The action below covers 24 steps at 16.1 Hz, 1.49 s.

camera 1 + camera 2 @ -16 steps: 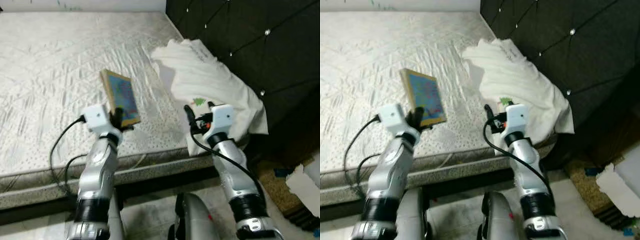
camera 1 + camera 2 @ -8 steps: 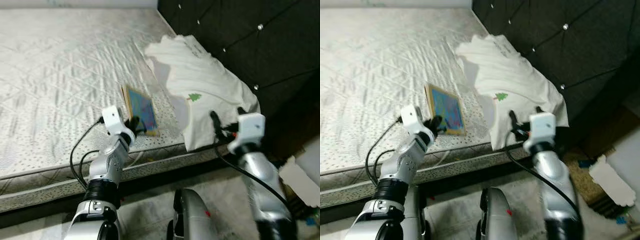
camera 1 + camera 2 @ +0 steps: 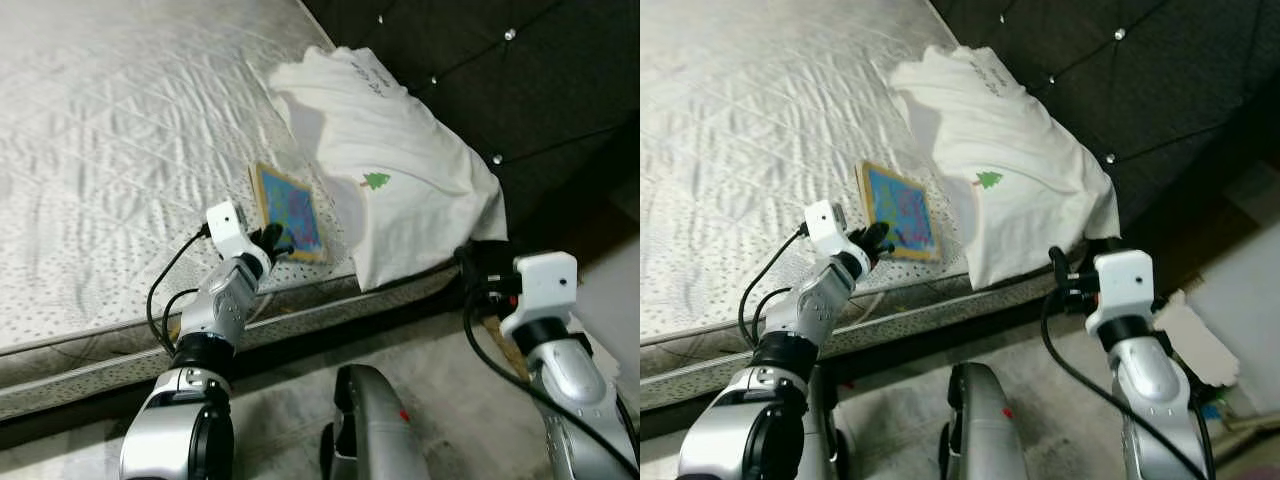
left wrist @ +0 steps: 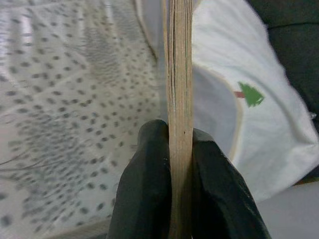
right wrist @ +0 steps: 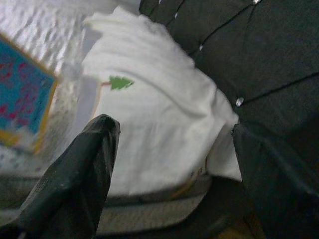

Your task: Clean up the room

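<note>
No writing could be read on the book, clamped by the left gripper beside the pillow. The right gripper, spread wide, had been drawn back from the pillow.

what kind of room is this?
Most likely a bedroom: a bare quilted mattress, a dark tufted headboard, and a white pillow against it. The left gripper holds a book over the mattress.

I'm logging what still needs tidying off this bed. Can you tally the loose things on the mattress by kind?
Book: 1, blue cover, held on edge by the left gripper
White cloth item: 1, with a small green tree print, lying against the headboard
Total: 2
</note>
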Motion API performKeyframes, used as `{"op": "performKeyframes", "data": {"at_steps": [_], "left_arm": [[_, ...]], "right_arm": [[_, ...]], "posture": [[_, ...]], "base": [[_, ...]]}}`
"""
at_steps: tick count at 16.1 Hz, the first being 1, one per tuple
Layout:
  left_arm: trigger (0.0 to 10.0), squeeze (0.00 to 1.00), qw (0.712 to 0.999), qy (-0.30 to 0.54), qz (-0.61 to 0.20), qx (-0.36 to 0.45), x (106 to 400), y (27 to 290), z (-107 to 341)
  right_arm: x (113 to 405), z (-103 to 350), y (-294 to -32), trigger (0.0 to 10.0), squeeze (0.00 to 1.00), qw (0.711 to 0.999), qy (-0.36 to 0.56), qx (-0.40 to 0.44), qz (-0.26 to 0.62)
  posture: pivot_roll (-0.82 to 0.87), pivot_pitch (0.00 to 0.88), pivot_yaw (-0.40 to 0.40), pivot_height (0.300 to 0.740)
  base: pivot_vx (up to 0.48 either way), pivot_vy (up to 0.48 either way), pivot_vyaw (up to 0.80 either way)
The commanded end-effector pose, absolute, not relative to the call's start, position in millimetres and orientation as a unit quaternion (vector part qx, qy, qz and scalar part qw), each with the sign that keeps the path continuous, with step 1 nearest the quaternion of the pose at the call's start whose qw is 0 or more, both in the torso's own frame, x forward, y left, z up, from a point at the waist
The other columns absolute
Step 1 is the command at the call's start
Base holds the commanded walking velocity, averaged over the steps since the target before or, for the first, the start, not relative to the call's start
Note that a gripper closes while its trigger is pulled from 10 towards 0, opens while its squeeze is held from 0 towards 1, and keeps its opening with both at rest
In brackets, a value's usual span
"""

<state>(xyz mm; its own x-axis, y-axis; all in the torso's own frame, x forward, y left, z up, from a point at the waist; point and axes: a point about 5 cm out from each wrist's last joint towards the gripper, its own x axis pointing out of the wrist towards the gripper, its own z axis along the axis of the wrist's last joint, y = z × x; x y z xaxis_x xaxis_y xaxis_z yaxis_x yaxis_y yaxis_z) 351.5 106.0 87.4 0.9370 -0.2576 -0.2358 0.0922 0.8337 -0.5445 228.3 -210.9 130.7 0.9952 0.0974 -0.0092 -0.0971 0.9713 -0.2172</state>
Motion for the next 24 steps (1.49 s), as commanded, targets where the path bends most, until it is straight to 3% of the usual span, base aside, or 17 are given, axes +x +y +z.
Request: {"op": "performKeyframes", "data": {"at_steps": [1, 4, 10, 11, 12, 13, 17, 24], "left_arm": [[10.0, 0.0, 0.944, 0.127, -0.112, -0.282, 357, 100, 99], [10.0, 0.0, 0.94, 0.138, -0.097, -0.296, 362, 104, 94], [10.0, 0.0, 0.93, 0.174, -0.067, -0.315, 363, 115, 80], [10.0, 0.84, 0.929, 0.173, -0.057, -0.322, 365, 122, 81], [10.0, 0.84, 0.929, 0.169, -0.048, -0.326, 367, 127, 83], [10.0, 1.0, 0.931, 0.165, -0.043, -0.322, 369, 132, 86], [10.0, 1.0, 0.945, 0.135, 0.018, -0.299, 377, 168, 99], [10.0, 1.0, 0.959, 0.154, 0.057, -0.232, 376, 186, 98]], "right_arm": [[223, 134, -209, 10.0, 0.0, 0.992, 0.003, -0.109, 0.055], [202, 137, -212, 10.0, 0.0, 0.99, 0.035, -0.119, 0.066], [194, 148, -231, 10.0, 0.0, 0.986, 0.057, -0.146, 0.052], [195, 149, -230, 10.0, 0.0, 0.986, 0.059, -0.146, 0.053], [195, 148, -230, 10.0, 0.0, 0.986, 0.06, -0.145, 0.053], [195, 148, -229, 10.0, 0.0, 0.986, 0.061, -0.145, 0.054], [201, 147, -227, 10.0, 0.0, 0.987, 0.06, -0.143, 0.053], [220, 143, -221, 10.0, 0.0, 0.989, 0.042, -0.135, 0.051]], "posture": [[-0.22, 0.158, -0.162, 0.598], [-0.26, 0.199, -0.194, 0.598], [-0.32, 0.232, -0.231, 0.598], [-0.32, 0.232, -0.234, 0.598], [-0.32, 0.231, -0.235, 0.598], [-0.32, 0.229, -0.234, 0.598], [-0.31, 0.213, -0.226, 0.598], [-0.27, 0.161, -0.19, 0.598]], "base": [[0.0, 0.0, 0.0], [0.0, 0.0, 0.0], [0.0, 0.0, 0.0], [0.0, 0.0, 0.0], [0.0, 0.0, 0.0], [0.0, 0.0, 0.0], [0.0, 0.0, 0.0], [0.0, 0.0, 0.0]]}}
